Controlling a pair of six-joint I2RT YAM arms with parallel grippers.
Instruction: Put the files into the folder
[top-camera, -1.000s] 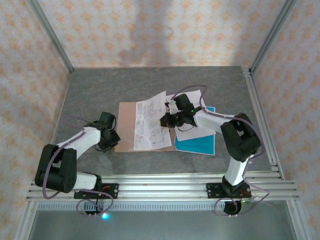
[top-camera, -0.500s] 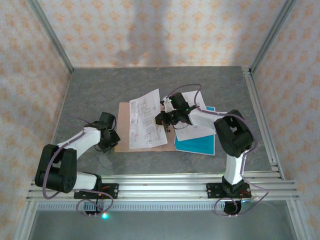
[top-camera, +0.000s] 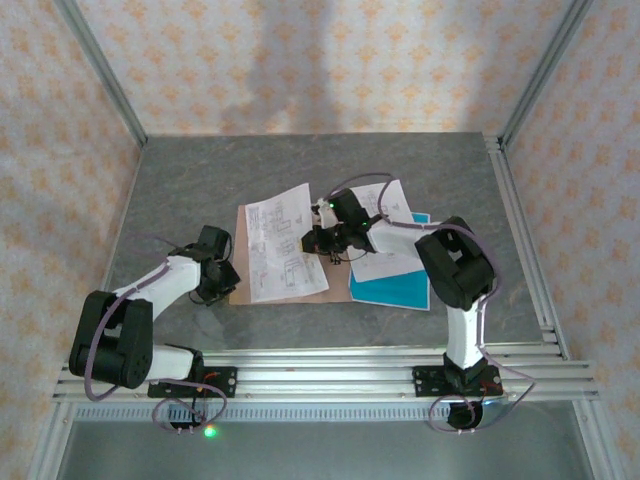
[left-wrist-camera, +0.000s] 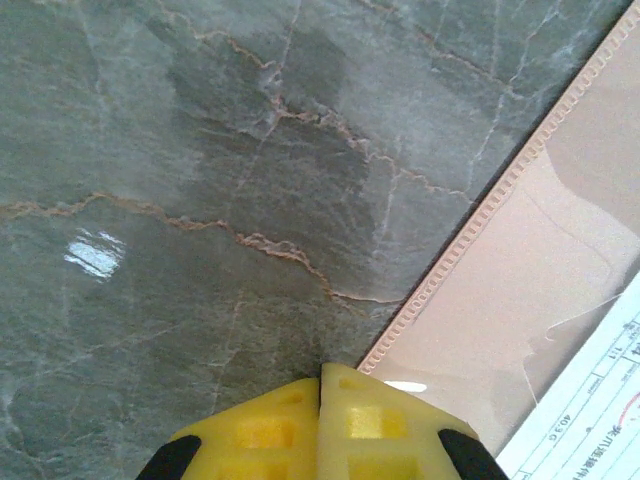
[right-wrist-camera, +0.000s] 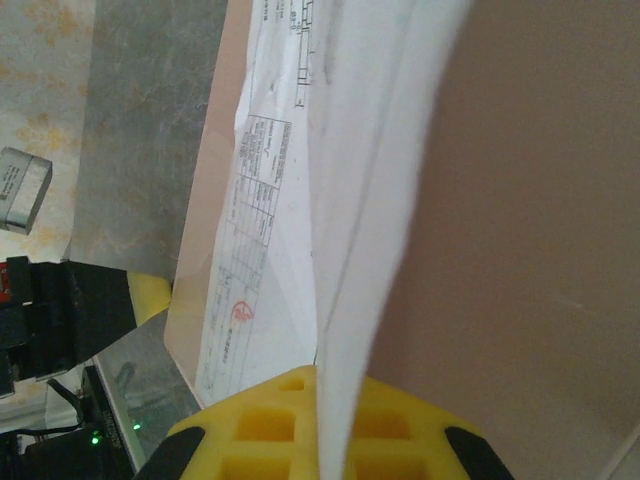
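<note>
Right claw (top-camera: 318, 241) pinches the edge of a white sheet (top-camera: 280, 245) over the folder (top-camera: 243, 222). Left claw (top-camera: 224, 285), fingers together, sits at the folder's seven-o'clock corner. The table (top-camera: 200, 180) lies open toward twelve.

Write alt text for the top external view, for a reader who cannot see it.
The right pincer, shut on the edge of a printed white sheet, holds it over a pinkish-brown folder on a grey table. The left pincer, shut, sits at the folder's near left corner; more white sheets and a teal sheet lie to the right.
</note>
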